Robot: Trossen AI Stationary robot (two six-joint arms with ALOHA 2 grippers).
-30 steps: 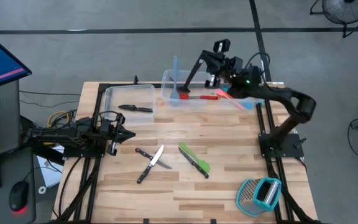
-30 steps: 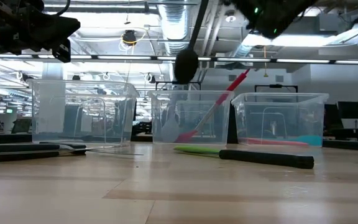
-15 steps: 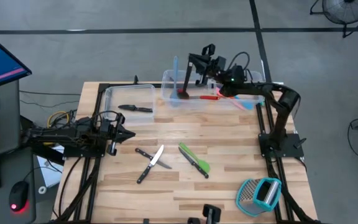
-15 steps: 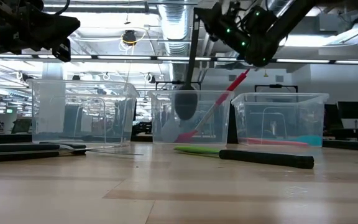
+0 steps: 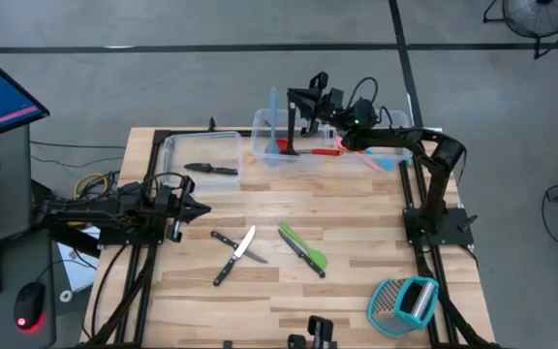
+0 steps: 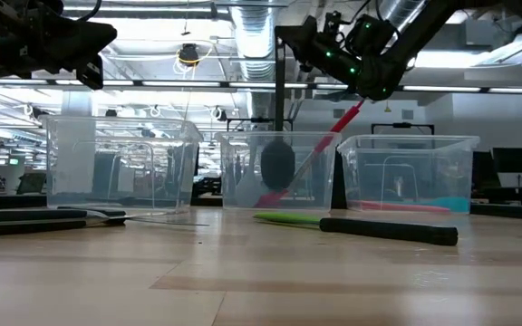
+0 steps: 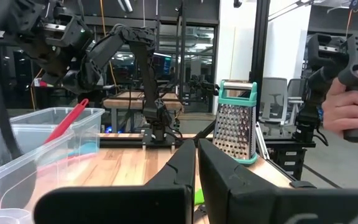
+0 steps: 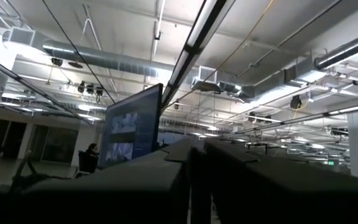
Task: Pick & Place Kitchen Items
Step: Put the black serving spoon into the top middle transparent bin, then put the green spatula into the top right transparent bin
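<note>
My right gripper [image 5: 300, 101] is over the middle clear bin [image 5: 260, 118], shut on a black spoon [image 6: 278, 163] whose bowl hangs inside that bin, above its floor. The bin also holds a blue spatula [image 5: 273, 114] leaning on its far wall and a red spoon [image 5: 320, 151]. Two black-handled knives [image 5: 232, 254] lie crossed on the table beside a green spatula [image 5: 302, 248]. Another knife [image 5: 211, 169] lies in the left bin. My left gripper [image 5: 190, 209] waits shut at the table's left edge. My right gripper pinches the black spoon's handle near its upper end [image 6: 280, 65] between its two fingers. The fingers come from the table's right and lie across the handle. The spoon hangs upright below them, bowl [image 5: 284, 147] down inside the middle bin.
The right bin [image 5: 395, 155] holds pink and teal spatulas. A teal-framed grater [image 5: 405, 302] lies at the near right corner. A person's hand [image 7: 352, 106] holding a black grip shows beyond the table's near edge. Bare wood lies along the near edge.
My right gripper has gone toward the table's left edge and down with the black spoon. The spoon has swung from slanted to upright, and its bowl has dropped from above the middle bin's rim to inside the bin.
</note>
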